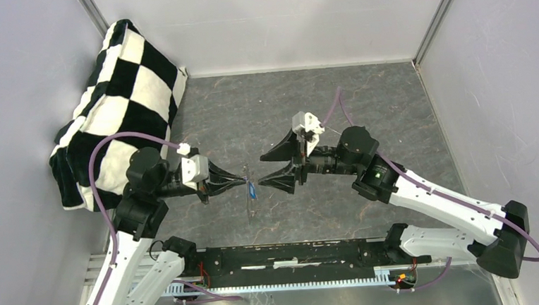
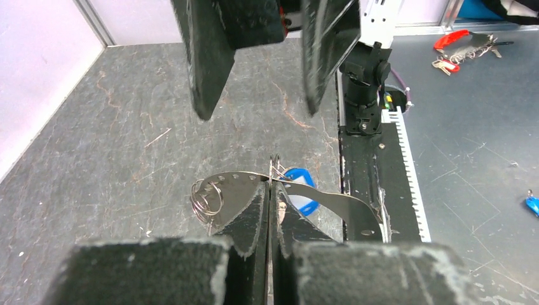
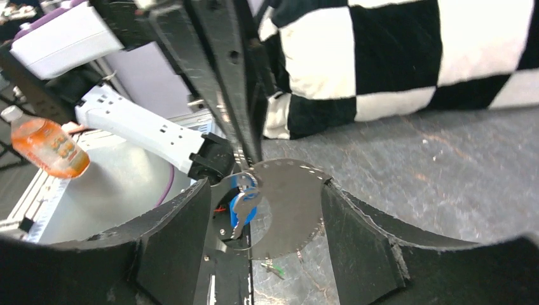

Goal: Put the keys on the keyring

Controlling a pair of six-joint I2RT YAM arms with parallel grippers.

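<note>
My left gripper (image 1: 243, 179) is shut on the keyring (image 1: 248, 200), a thin grey metal loop held upright above the table. In the left wrist view its dotted rim (image 2: 232, 187) spreads to both sides of the shut fingertips (image 2: 257, 206), with small wire rings (image 2: 204, 198) at its left end. The blue-headed key (image 3: 243, 206) hangs on the keyring (image 3: 289, 203); it also shows as the blue key (image 2: 300, 194) and the blue key (image 1: 252, 190). The green-headed key (image 3: 273, 269) is up at the keyring's rim. My right gripper (image 1: 263, 170) stands open just right of the keyring, touching nothing.
A black-and-white checkered cushion (image 1: 122, 98) leans in the back left corner. Grey walls close in three sides. A black rail (image 1: 294, 253) runs along the near edge between the arm bases. An orange bottle (image 3: 47, 146) and red-tagged keys (image 2: 454, 54) lie outside the table.
</note>
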